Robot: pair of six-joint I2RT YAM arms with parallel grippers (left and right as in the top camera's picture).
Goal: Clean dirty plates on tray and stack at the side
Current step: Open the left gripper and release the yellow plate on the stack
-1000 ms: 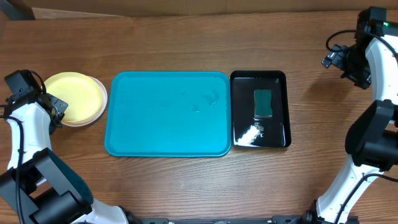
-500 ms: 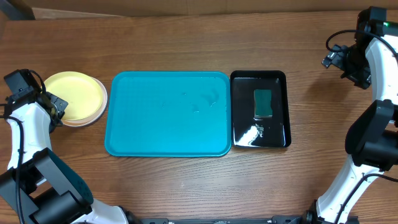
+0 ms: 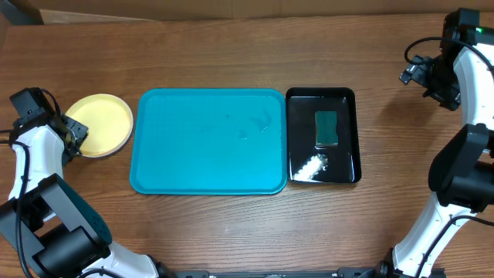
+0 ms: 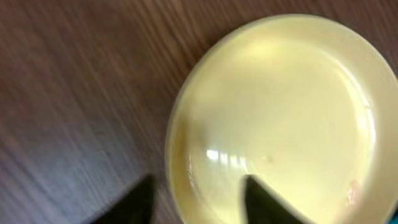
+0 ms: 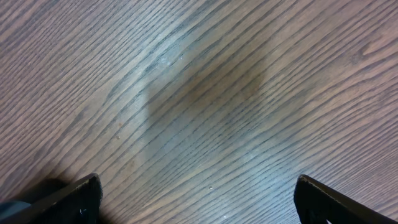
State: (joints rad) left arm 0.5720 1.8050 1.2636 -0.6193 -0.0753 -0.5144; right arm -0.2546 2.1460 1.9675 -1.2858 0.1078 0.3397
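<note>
A pale yellow plate lies on another plate left of the turquoise tray, which holds nothing. The left wrist view shows the plate from close by, glossy, with a faint pinkish mark near its lower right. My left gripper stands at the plate's left edge. Its jaws are apart and straddle the rim, one finger inside the plate and one outside, with slack round the rim. My right gripper hangs at the far right and is open over bare wood.
A glossy black tray with a green sponge and a white patch of glare sits against the turquoise tray's right side. Cardboard lines the table's far edge.
My left jaws have parted from the plate's rim, and the yellow plate has dropped lower and shifted slightly. The right arm has not moved.
</note>
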